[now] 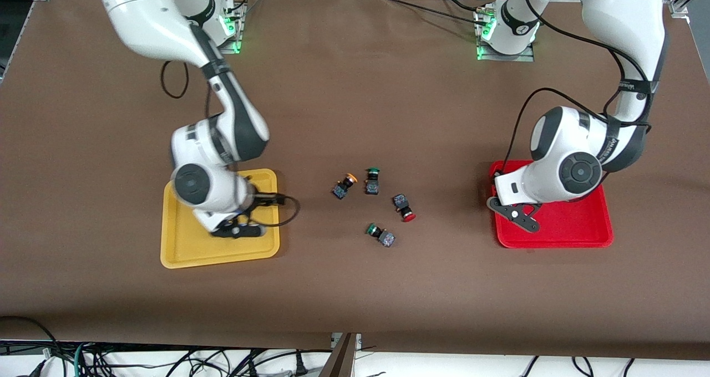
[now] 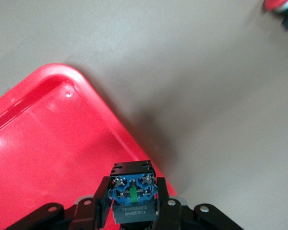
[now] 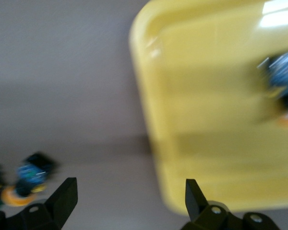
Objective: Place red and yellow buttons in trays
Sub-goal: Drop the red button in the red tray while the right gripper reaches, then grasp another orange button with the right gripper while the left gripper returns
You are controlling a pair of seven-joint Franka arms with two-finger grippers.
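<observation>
Two entries. Left gripper (image 1: 518,216) clamps button (image 2: 133,194) over red tray (image 1: 582,230), likely for drop-off. Right gripper (image 1: 238,230) spread wide above yellow tray (image 1: 183,249).

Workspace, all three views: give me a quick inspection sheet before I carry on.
Surface: brown table cover.
Job's things: yellow plastic tray holds one blurred button; red plastic tray; orange-capped button and red-capped button on the cover between the trays.
Clutter: two green-capped switches.
Grippers: left gripper shut on a black-bodied switch at the red tray's edge; right gripper open over the yellow tray's edge.
Cables: black loops on both arms.
Surroundings: cables below the table's edge.
</observation>
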